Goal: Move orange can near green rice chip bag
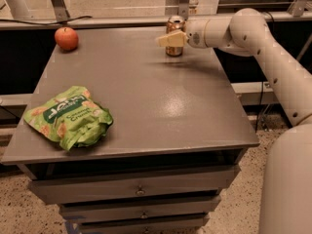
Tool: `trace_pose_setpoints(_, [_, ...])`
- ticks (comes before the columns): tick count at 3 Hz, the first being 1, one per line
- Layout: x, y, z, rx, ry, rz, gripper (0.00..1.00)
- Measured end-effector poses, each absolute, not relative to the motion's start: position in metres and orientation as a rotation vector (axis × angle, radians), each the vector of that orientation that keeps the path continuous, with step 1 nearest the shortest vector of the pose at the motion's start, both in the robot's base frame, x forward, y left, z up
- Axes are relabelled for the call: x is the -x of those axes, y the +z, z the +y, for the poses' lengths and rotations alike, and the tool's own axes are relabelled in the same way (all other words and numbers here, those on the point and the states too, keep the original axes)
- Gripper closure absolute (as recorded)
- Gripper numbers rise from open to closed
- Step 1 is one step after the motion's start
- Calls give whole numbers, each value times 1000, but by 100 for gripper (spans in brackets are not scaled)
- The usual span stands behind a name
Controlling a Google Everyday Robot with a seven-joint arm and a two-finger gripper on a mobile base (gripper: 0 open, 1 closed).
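Observation:
The orange can stands upright at the far edge of the grey table, right of centre. My gripper reaches in from the right at the can's height, and its tan end crosses the front of the can's middle. The can's silver top and its base show above and below it. The can rests on the table. The green rice chip bag lies flat near the front left corner, far from the can and the gripper.
A red apple sits at the far left corner of the table. My white arm comes in from the right side. Drawers are under the tabletop. Metal rails run behind the far edge.

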State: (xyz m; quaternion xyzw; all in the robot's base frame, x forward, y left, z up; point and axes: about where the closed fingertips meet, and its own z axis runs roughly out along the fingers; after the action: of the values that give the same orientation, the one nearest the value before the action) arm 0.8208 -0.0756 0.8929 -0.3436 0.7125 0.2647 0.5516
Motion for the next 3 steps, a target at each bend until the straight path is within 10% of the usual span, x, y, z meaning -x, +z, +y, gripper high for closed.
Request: trace_pose_setpoints(3, [-800,907,-92,823,629,1646,88])
